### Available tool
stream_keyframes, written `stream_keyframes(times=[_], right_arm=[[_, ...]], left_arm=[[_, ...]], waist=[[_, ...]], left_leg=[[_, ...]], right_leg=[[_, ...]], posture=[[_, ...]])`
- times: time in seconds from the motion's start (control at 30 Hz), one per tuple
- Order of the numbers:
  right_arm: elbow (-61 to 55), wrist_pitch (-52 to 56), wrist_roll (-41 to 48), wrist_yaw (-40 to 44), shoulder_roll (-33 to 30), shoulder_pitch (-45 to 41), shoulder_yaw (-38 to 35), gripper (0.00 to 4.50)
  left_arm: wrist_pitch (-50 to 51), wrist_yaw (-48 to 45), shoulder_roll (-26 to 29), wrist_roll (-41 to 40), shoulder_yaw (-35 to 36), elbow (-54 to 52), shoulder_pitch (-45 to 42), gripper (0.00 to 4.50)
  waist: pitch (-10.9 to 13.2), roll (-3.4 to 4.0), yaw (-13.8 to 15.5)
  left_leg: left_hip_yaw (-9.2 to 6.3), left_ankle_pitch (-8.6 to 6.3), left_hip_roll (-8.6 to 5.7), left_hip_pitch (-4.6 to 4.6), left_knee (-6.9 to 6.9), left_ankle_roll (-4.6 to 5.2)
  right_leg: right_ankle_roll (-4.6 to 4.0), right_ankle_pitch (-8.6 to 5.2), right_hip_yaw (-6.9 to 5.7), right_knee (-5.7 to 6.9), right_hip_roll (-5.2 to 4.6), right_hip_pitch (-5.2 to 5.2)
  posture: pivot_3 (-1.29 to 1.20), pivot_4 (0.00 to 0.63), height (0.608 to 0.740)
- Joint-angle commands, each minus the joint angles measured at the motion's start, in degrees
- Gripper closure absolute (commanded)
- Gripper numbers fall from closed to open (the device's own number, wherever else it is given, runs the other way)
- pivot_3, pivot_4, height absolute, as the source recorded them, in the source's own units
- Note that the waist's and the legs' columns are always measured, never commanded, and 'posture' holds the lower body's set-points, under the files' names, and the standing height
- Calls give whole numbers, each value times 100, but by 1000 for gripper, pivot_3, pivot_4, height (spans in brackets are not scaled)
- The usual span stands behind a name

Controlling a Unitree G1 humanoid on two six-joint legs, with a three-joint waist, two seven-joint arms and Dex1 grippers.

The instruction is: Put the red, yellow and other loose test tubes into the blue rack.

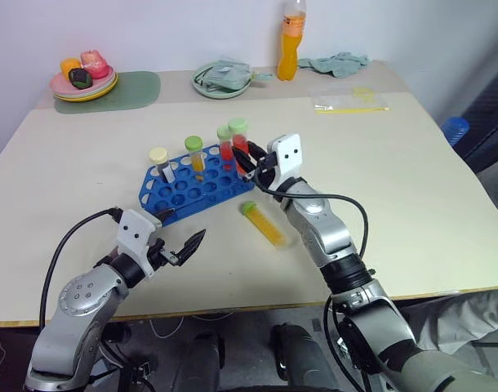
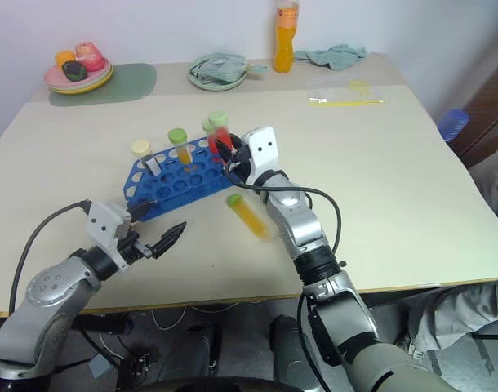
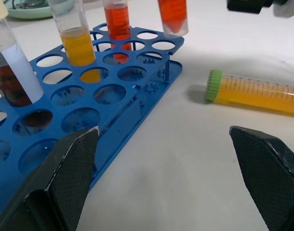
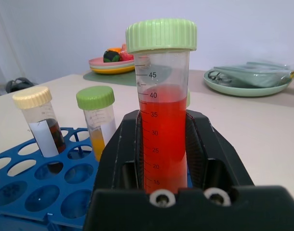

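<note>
While our right pincer (image 1: 247, 159) is clamping tight on a red tube (image 4: 162, 125) with a pale green cap, we are holding it upright at the far right corner of the blue rack (image 1: 192, 186), its bottom hanging just above the holes. Our left pincer (image 1: 182, 233) is standing wide open and holding nothing, hovering near the rack's near edge, at about seven o'clock from it. Three tubes are standing in the rack: a cream-capped dark one (image 1: 160, 162), a green-capped yellow one (image 1: 195, 155) and another red one (image 1: 225, 144). A yellow tube (image 1: 266, 224) is lying loose on the bench (image 1: 380, 204), at about four o'clock from the rack. Along the bench's far edge are sitting a plate of toy food (image 1: 83, 80), a green dish (image 1: 220, 80), an orange bottle (image 1: 291, 45) and a crumpled cloth (image 1: 339, 63).
</note>
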Motion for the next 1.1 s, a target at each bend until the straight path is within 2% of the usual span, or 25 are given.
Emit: stream_keyframes(times=[0.03, 0.4, 0.73, 0.87, 0.97, 1.0, 1.1], right_arm=[[145, -313, -95, 80, 182, -176, -131, 3723], [1222, -1229, -468, -86, 603, -365, -381, 3723], [1550, -1902, -642, 3, 657, -98, -455, 3723], [1414, -1975, -552, 110, 718, -47, -529, 1885], [1124, -1864, -764, -18, 609, -9, -486, 307], [931, -1752, -797, -20, 536, 28, -484, 76], [-295, -679, -569, 332, 47, 322, -533, 76]], left_arm=[[-76, 16, 4, -56, 122, -221, -9, 0], [-45, -10, 44, -73, 99, -215, -91, 0], [-11, -20, 78, -89, 132, -253, -105, 0], [19, -27, 95, -108, 135, -280, -117, 0], [38, -27, 101, -118, 140, -310, -109, 0], [43, -22, 99, -120, 139, -324, -102, 0], [71, -6, 86, -147, 145, -372, -61, 0]], waist=[[0, 0, 1], [0, 0, -3], [0, 0, -3], [0, 0, -3], [1, 1, -3], [1, 1, -2], [1, 2, 25]], left_leg=[[0, 0, 0, 0, 0, 0], [0, 0, 0, 2, -1, 0], [0, 1, 0, 3, 0, -2], [0, 1, 0, 3, 0, -2], [0, 1, 0, 3, 0, -2], [0, 1, 0, 3, 0, -2], [-1, 1, -1, 2, 0, -2]], right_leg=[[0, 0, 0, 0, 0, 0], [0, 0, 0, 1, 0, 0], [-1, 0, 1, 4, -1, 0], [-1, 0, 1, 4, -1, 0], [-1, 0, 1, 4, -1, 0], [-1, 0, 1, 5, -1, 0], [-1, 0, 1, 4, -2, 0]], posture=[[0, 150, 740], [0, 150, 740], [0, 150, 740], [0, 150, 740], [0, 150, 740], [0, 150, 740], [0, 150, 740]])
